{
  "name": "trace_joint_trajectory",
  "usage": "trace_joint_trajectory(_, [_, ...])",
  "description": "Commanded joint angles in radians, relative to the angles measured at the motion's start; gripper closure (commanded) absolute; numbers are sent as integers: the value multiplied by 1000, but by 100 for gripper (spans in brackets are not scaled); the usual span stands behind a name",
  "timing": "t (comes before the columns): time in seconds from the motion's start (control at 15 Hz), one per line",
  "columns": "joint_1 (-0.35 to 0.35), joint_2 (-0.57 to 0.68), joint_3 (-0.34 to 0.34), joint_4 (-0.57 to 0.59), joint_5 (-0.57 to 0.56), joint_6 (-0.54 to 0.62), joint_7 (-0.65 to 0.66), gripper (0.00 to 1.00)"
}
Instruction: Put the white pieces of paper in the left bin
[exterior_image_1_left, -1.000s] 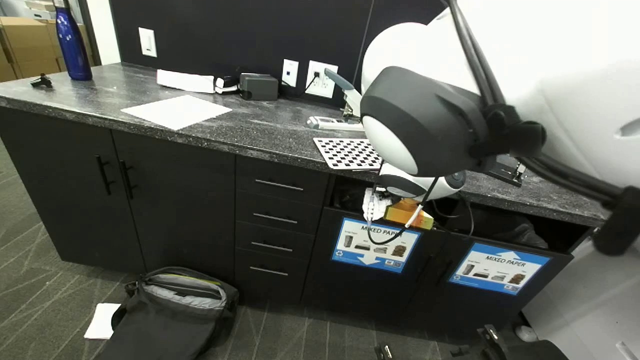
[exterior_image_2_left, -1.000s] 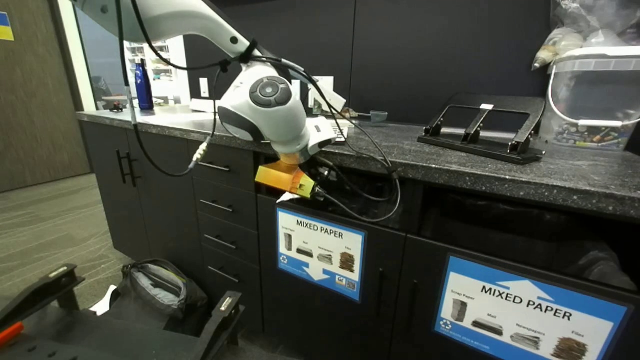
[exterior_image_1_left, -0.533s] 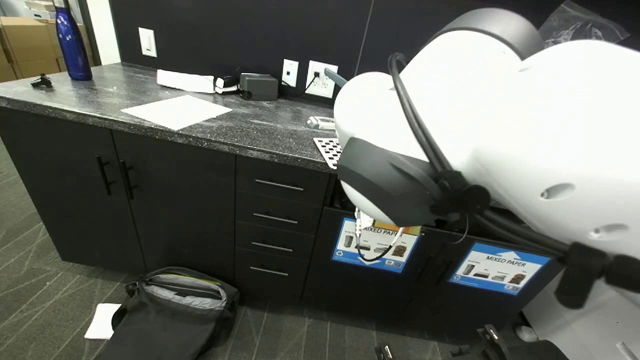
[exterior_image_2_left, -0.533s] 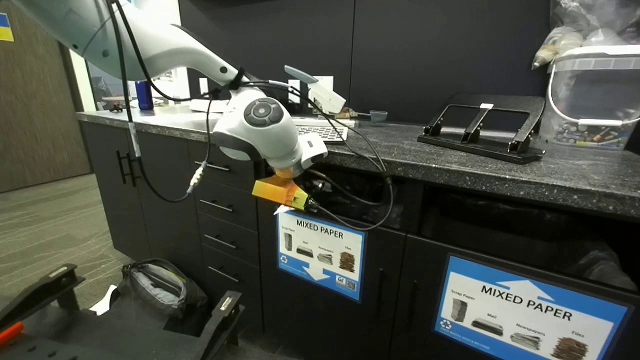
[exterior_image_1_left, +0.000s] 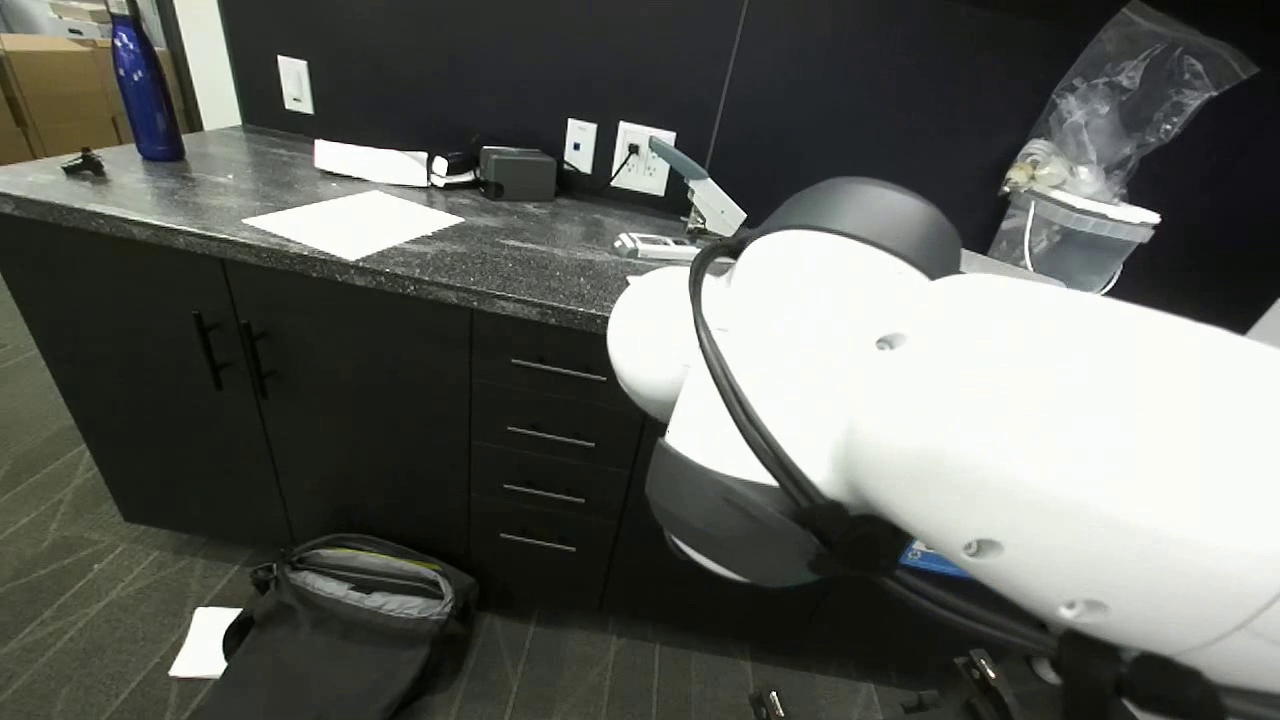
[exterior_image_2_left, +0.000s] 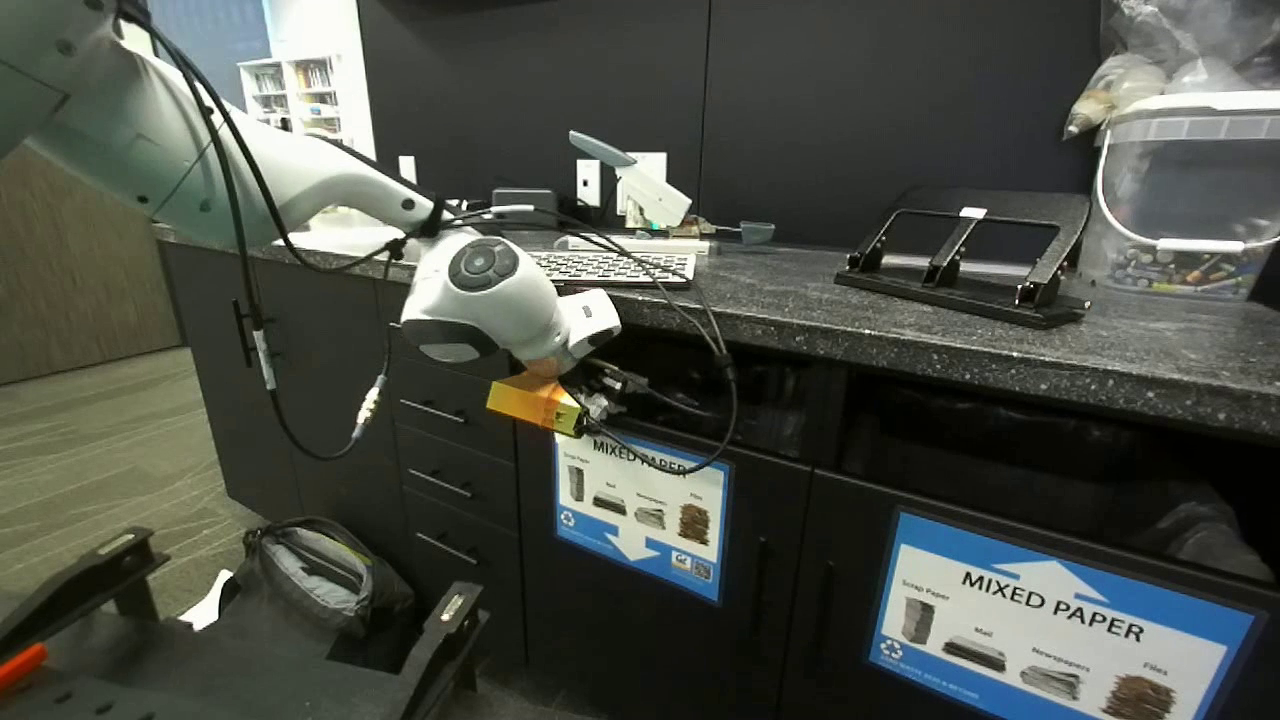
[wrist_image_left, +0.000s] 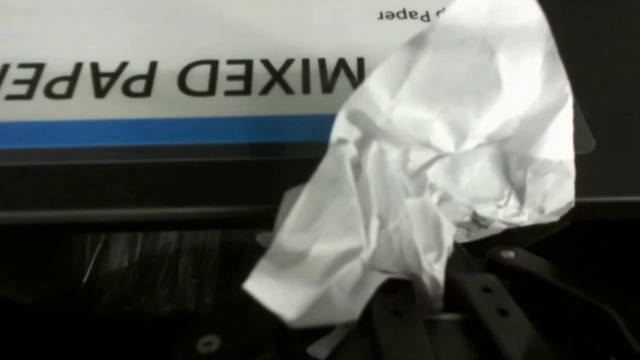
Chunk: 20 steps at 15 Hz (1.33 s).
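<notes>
Paper scrap (wrist_image_left: 440, 165), white and crumpled, is pinched in the black metal gripper (wrist_image_left: 430, 280) at the lower right of the wrist view. The jaws are closed on its lower end, and most of it spreads beyond them to the top edge of the frame, one corner jutting out to their left. Behind it, across the upper left, shows a blue-and-white label (wrist_image_left: 200, 110), its MIXED PAPER lettering upside down. In an exterior view the left bin (exterior_image_2_left: 640, 640), a dark rectangular cabinet bin, stands at lower centre; the gripper hangs near the top of that label, and whether the scrap is over the bin or in front of it I cannot tell. A flat white sheet (exterior_image_1_left: 355, 223) lies on the dark speckled table (exterior_image_1_left: 540, 260), upper left of an exterior view.
</notes>
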<state>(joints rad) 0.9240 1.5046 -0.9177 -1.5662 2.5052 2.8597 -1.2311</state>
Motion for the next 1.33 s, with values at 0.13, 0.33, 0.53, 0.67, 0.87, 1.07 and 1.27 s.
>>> trace_joint_trajectory(0.13, [-29, 2, 72, 161, 18, 275, -69, 56])
trace_joint_trajectory(0.33, [-17, -1, 67, 194, 17, 348, -68, 32])
trace_joint_trajectory(0.53, [-8, -2, 40, 218, 17, 399, -67, 10])
trace_joint_trajectory(0.67, [-3, -3, 16, 228, 17, 424, -70, 0])
trace_joint_trajectory(0.87, [12, -6, -16, 218, 10, 457, -83, 0])
trace_joint_trajectory(1.07, [30, -7, -28, 196, 2, 475, -96, 0])
trace_joint_trajectory(1.27, [13, -7, 12, 178, 7, 470, -126, 0])
